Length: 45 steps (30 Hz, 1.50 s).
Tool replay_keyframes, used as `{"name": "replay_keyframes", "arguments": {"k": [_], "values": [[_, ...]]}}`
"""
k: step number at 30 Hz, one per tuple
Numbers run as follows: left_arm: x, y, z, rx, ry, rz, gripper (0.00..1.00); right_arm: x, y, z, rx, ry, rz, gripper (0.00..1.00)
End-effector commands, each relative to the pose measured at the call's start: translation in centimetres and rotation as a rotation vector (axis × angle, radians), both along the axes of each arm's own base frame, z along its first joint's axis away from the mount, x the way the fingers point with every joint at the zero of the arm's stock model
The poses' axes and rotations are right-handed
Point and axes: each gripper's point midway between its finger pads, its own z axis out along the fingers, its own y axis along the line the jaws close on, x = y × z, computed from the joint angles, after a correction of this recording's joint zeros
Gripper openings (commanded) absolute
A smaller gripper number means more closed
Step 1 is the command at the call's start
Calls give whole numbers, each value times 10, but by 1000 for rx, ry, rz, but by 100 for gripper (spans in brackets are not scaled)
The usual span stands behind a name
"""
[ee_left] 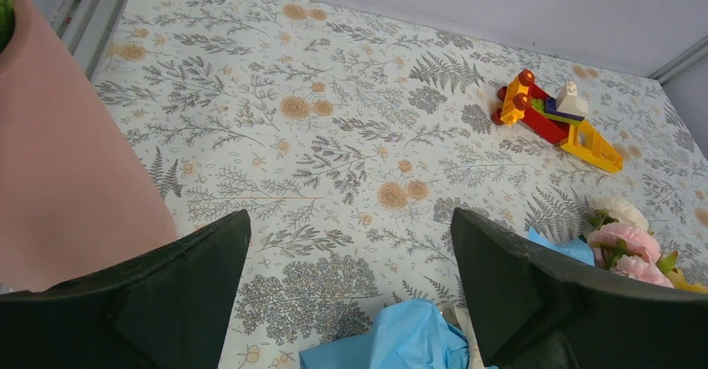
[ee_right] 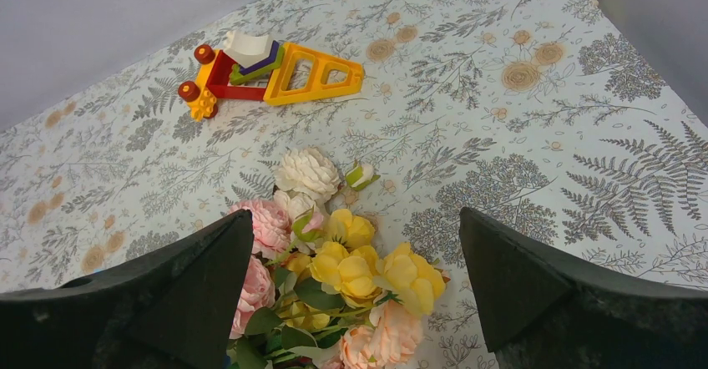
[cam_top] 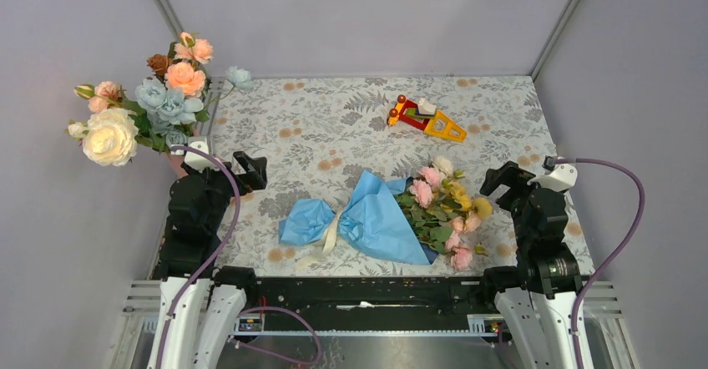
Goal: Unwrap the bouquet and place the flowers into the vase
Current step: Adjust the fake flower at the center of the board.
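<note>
The bouquet (cam_top: pixel 380 219) lies flat at the near middle of the table (cam_top: pixel 334 110), still wrapped. Its blue paper (cam_top: pixel 376 227) is gathered at a waist by one cream ribbon (cam_top: pixel 332 229), with the tail end pointing to 9 o'clock and the flowers (cam_top: pixel 442 206) spilling out toward 3 o'clock. I judge it is laid crosswise so that each arm has one end within reach. That would put paper and tie on the left and the heads on the right. I count one bouquet; its pink, yellow and cream roses overlap too much for a firm count. The right gripper (ee_right: pixel 355 217) hangs to the right of the heads at 3 o'clock, fingers spread wide and holding nothing. The left gripper (ee_left: pixel 346 223) sits at about 10 o'clock of the paper tail, likewise spread wide and empty, and close beside the vase (ee_left: pixel 67 177). There is one vase, salmon-pink, at the left edge at 9 o'clock. It already carries a bunch of larger blooms (cam_top: pixel 142 110), so I expect room at its mouth to be tight. One red-and-yellow toy (cam_top: pixel 426 118) lies at 12 o'clock, well apart and not part of the job. No unwrapping has begun.
</note>
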Motion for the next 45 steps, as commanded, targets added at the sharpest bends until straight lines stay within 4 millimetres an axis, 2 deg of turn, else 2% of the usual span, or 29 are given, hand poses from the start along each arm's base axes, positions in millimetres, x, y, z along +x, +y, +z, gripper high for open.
{"name": "replay_keyframes", "arguments": {"k": [1, 8, 12, 16, 20, 23, 26, 33, 37, 40, 45], "values": [[3, 2, 24, -24, -62, 22, 99, 1, -1, 17, 1, -42, -5, 100], [4, 1, 22, -49, -57, 23, 99, 1, 3, 17, 4, -42, 20, 100], [3, -5, 17, -32, -52, -16, 99, 1, 12, 18, 7, -41, 75, 100], [0, -22, 20, -40, -109, -119, 99, 2, 37, 14, 30, -16, 214, 96], [3, -35, 13, -54, -71, -195, 99, -3, 82, 4, 104, 45, 470, 92], [4, -45, 9, -67, -46, -246, 99, -10, 112, -9, 198, 131, 625, 92], [5, -49, 7, -73, -35, -271, 99, -20, 132, -26, 277, 221, 738, 87], [2, -49, 9, -65, -59, -277, 99, -46, 168, -66, 316, 377, 862, 83], [1, -55, 9, -74, -54, -310, 99, -54, 189, -90, 313, 438, 892, 77], [-3, -65, 13, -100, -79, -366, 99, -55, 202, -103, 307, 445, 918, 67], [-4, -73, 9, -123, -67, -412, 99, -52, 209, -123, 236, 485, 912, 64]]}}
